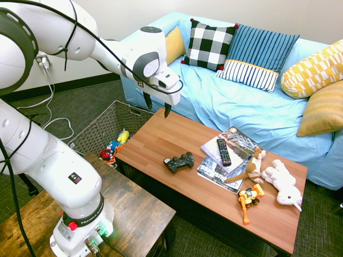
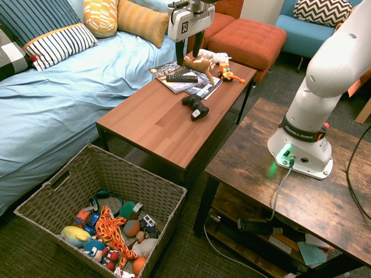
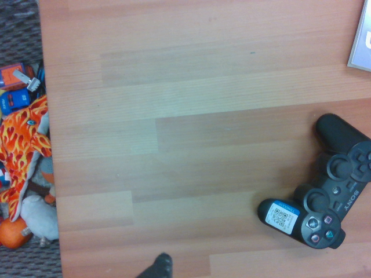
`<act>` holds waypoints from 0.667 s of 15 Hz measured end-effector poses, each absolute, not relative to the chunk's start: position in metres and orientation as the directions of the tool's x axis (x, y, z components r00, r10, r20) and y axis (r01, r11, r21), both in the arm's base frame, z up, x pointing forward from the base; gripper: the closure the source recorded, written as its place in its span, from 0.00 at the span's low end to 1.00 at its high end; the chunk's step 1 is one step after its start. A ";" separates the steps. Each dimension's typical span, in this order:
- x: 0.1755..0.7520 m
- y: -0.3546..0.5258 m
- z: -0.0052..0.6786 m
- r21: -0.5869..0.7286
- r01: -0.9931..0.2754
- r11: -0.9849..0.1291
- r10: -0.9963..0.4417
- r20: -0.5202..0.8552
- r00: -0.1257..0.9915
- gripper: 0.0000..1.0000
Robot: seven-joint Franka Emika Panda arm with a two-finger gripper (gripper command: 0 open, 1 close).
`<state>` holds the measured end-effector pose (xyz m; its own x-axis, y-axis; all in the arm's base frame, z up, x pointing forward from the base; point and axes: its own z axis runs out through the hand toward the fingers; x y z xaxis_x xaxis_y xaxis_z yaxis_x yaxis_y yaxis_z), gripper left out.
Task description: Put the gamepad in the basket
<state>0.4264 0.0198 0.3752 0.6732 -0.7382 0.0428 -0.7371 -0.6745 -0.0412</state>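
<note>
- Surface (image 1: 155,134) below the hand (image 1: 157,105): smooth wood, satin sheen;
- gamepad (image 1: 179,161) below the hand: dark matt plastic;
- basket (image 2: 110,168): rough woven strands;
- magazines (image 1: 220,174): glossy paper;
- sofa cover (image 1: 206,99): soft, wrinkled cloth

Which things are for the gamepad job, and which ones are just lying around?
For the job:
- gamepad, on the wooden table
- woven basket, on the floor
- robot's hand, open above the table

Just lying about:
- remote, on the magazines
- toy dog
- white stuffed toy
- orange toy truck
- toys inside the basket
</note>
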 end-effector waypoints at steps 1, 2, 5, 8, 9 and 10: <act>0.427 0.020 0.375 -0.042 -0.737 -0.675 -0.738 0.043 0.673 0.00; 0.428 0.020 0.374 -0.040 -0.740 -0.671 -0.741 0.041 0.670 0.00; 0.432 0.009 0.360 -0.023 -0.786 -0.618 -0.786 0.039 0.617 0.00; 0.442 -0.019 0.331 0.010 -0.859 -0.512 -0.856 0.076 0.511 0.00; 0.444 -0.029 0.319 0.027 -0.881 -0.473 -0.876 0.090 0.473 0.00; 0.446 -0.039 0.305 0.045 -0.900 -0.435 -0.894 0.096 0.437 0.00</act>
<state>0.4459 -0.0388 0.3052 0.4369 -0.8944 0.0956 -0.8995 -0.4346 0.0448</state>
